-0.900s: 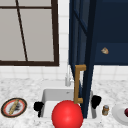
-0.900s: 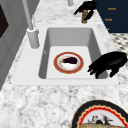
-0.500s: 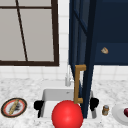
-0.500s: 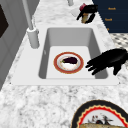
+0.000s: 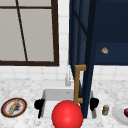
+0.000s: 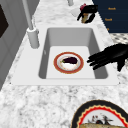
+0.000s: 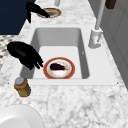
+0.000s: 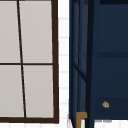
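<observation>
A red-rimmed plate (image 6: 79,65) lies in the white sink (image 6: 47,50) with a dark eggplant (image 6: 69,60) on it. In the left side view my left hand (image 6: 110,56) hovers over the sink's front edge, fingers stretched straight toward the plate, holding nothing. In the front view the left hand (image 5: 38,104) is at the sink's left end. My right hand (image 7: 23,53) hangs over the front edge near the other end, fingers relaxed and pointing down at the plate (image 7: 71,71) and eggplant (image 7: 58,67), beside a small jar (image 7: 22,86). The right hand (image 5: 94,103) holds nothing.
A big red ball (image 5: 67,115) sits before the sink. A dark blue cabinet door with a brass handle (image 5: 79,83) stands open above. The faucet (image 6: 31,27) is at the back. A patterned plate (image 5: 5,112) lies left, a white plate (image 5: 118,113) right.
In the left side view my left hand has risen a little and uncurled, its fingers now stretched out over the sink toward the plate. The right hand has moved a little toward the sink.
</observation>
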Controlling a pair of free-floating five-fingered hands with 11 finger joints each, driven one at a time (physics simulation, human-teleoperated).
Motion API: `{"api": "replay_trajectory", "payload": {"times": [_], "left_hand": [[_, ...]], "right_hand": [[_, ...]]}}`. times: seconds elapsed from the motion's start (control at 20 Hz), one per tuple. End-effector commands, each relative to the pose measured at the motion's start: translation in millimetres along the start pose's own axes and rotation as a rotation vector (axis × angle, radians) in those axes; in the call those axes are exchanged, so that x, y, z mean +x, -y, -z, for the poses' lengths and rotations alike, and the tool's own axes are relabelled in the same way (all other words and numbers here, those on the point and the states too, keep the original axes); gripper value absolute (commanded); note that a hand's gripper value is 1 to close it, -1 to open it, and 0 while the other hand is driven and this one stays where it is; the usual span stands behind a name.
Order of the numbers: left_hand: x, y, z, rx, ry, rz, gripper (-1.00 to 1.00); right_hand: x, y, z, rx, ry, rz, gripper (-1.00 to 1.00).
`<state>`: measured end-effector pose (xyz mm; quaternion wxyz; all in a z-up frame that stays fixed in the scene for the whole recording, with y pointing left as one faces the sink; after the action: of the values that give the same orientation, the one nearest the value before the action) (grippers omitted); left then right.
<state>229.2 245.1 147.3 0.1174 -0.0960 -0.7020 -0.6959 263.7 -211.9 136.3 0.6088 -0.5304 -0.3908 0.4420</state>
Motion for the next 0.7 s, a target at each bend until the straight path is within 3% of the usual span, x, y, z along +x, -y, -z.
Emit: {"api": "replay_trajectory", "payload": {"times": [0.0,0.05,0.1,0.2,0.35,0.65], "left_hand": [[0,0,-1,0.006,0.002,-0.001,-1.0],[0,0,1,0.0,0.001,0.0,-1.0],[0,0,1,0.0,0.001,-0.001,0.0],[0,-1,1,-0.011,0.007,0.008,0.0],[0,-1,1,-0.005,0.003,0.019,0.0],[0,0,1,0.002,-0.001,0.033,0.0]], "right_hand": [[0,0,0,0.0,0.0,0.0,0.0],[0,0,0,0.0,0.0,0.0,0.0],[1,0,2,0.0,0.0,0.0,-1.0],[2,4,6,0.007,0.004,0.004,-1.0],[0,12,4,-0.015,0.049,0.004,-1.0],[-3,18,4,0.013,0.056,-0.003,-1.0]]}}
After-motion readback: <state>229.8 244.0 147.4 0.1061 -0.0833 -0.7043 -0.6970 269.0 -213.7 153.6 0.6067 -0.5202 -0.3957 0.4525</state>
